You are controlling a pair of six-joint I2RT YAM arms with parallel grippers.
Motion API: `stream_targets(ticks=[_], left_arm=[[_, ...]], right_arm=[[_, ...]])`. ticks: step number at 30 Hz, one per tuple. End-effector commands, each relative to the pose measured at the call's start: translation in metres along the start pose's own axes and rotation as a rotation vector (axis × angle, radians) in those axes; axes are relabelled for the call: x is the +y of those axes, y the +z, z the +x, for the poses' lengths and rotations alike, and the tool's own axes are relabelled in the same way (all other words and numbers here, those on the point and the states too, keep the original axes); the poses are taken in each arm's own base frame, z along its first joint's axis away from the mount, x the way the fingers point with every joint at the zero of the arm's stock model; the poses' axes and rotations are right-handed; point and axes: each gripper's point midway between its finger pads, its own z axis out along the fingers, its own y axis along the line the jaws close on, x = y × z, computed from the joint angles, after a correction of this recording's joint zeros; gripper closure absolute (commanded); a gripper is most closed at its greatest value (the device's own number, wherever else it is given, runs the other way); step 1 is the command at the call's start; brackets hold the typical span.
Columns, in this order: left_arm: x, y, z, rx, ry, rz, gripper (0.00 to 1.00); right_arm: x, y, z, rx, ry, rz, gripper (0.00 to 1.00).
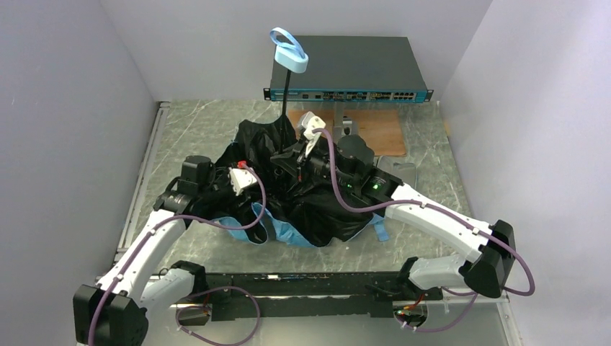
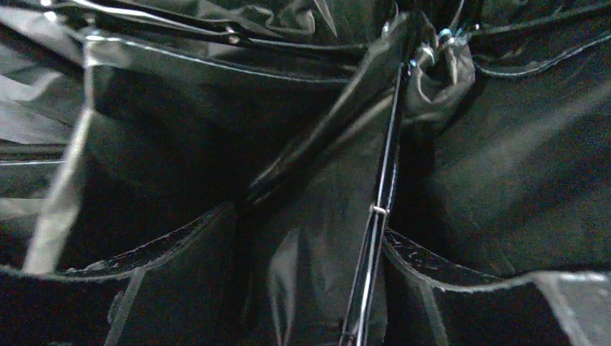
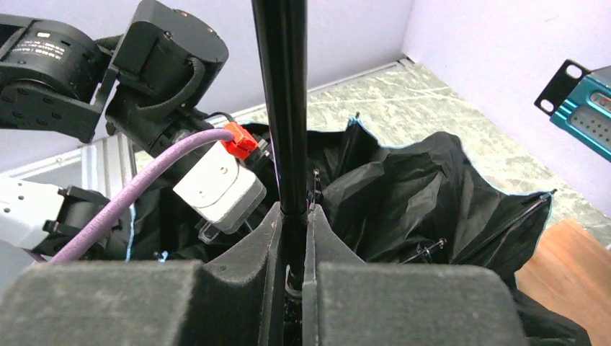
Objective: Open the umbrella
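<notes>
Our right tool [image 3: 292, 241] is pinching the shaft [image 3: 282, 108]; the umbrella [image 1: 324, 209] slumps mid-counter [image 1: 194, 130], handle [image 1: 290, 58] at twelve. Our left tool [image 1: 241, 180], at nine, is buried in fabric, so we can't tell its spread. Risk: a snagged rib drags the shaft loose.

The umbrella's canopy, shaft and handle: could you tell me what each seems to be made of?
Canopy: thin coated fabric, probably synthetic; black underside glossy, creased, with stitched seams.
Shaft: smooth black tube with a sheen, likely painted metal.
Handle: pale-blue, matte, probably moulded plastic.
</notes>
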Motion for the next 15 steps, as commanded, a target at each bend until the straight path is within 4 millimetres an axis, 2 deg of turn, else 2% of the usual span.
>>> stream_targets(ticks=[1,5,7,9,12,15], left_arm=[[0.011,-0.008,0.055,0.184,0.065,-0.075,0.29],[0.020,-0.025,0.060,0.149,0.025,-0.109,0.17],[0.025,-0.030,0.062,0.136,-0.019,-0.114,0.15],[0.027,-0.033,0.055,0.094,-0.068,-0.098,0.13],[0.019,-0.035,0.012,-0.070,-0.103,-0.018,0.01],[0.019,-0.041,-0.039,-0.250,-0.143,0.008,0.00]], right_arm=[[0.010,-0.018,-0.091,-0.274,-0.096,-0.021,1.00],[0.006,-0.029,-0.083,-0.238,-0.170,-0.007,1.00],[0.006,-0.030,-0.071,-0.205,-0.193,-0.013,1.00],[0.006,-0.027,-0.054,-0.162,-0.207,-0.024,1.00],[0.004,-0.017,-0.029,-0.111,-0.210,-0.035,1.00],[0.006,-0.006,-0.019,-0.104,-0.203,-0.062,1.00]])
